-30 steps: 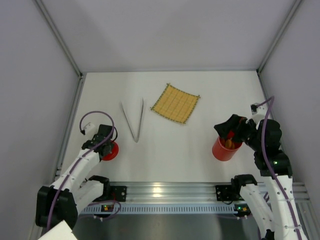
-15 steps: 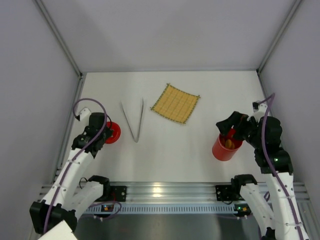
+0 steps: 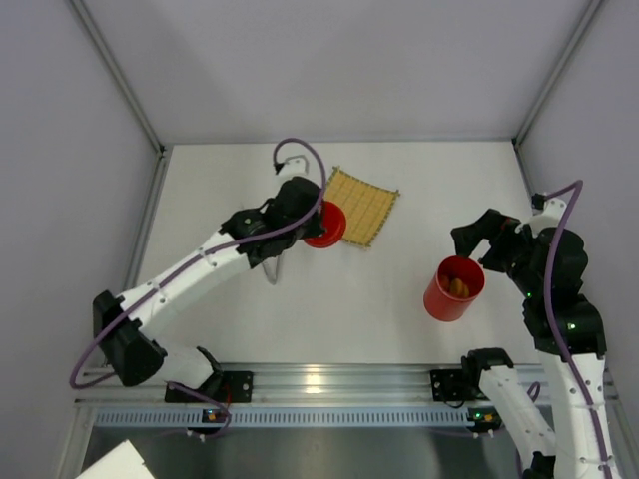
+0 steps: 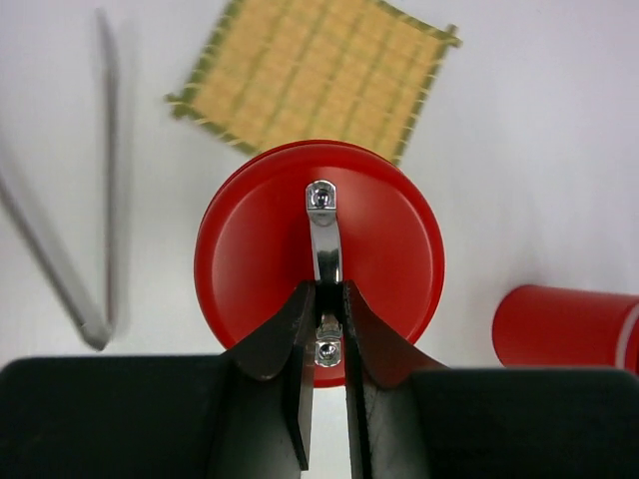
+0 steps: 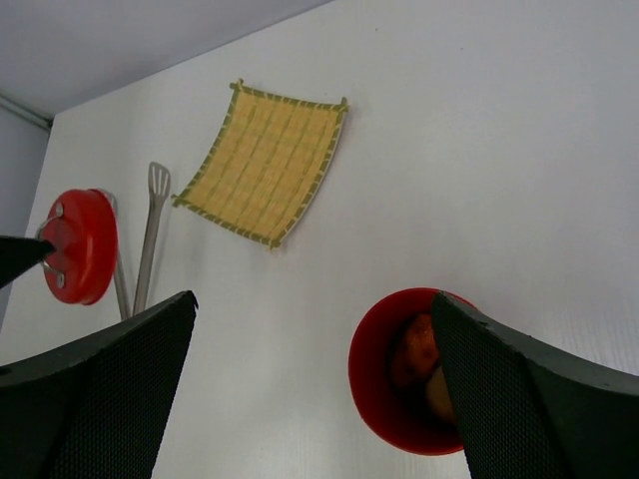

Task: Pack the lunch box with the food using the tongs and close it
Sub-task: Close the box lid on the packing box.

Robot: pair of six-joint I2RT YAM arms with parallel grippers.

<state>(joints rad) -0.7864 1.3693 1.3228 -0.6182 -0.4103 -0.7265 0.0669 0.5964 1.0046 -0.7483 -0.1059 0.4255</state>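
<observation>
My left gripper (image 4: pixel 324 294) is shut on the metal handle of the round red lid (image 4: pixel 250 249) and holds it above the table, next to the mat's near corner. From above, the lid (image 3: pixel 329 226) shows beside my left gripper (image 3: pixel 310 225). The lunch box (image 3: pixel 444 297), an open red cup, stands at the right with orange and yellow food (image 5: pixel 419 349) inside. My right gripper (image 3: pixel 471 242) hangs open just behind and above it, jaws wide. The tongs (image 4: pixel 60 274) lie on the table left of the lid, mostly under my left arm from above.
A yellow woven mat (image 3: pixel 357 205) lies flat at the middle back of the table. Grey walls close in the left, back and right sides. A metal rail (image 3: pixel 329 379) with the arm bases runs along the near edge.
My left arm has swung from the near left to the table's middle, carrying the lid to the mat's corner. The right gripper has drawn back slightly from the lunch box.
</observation>
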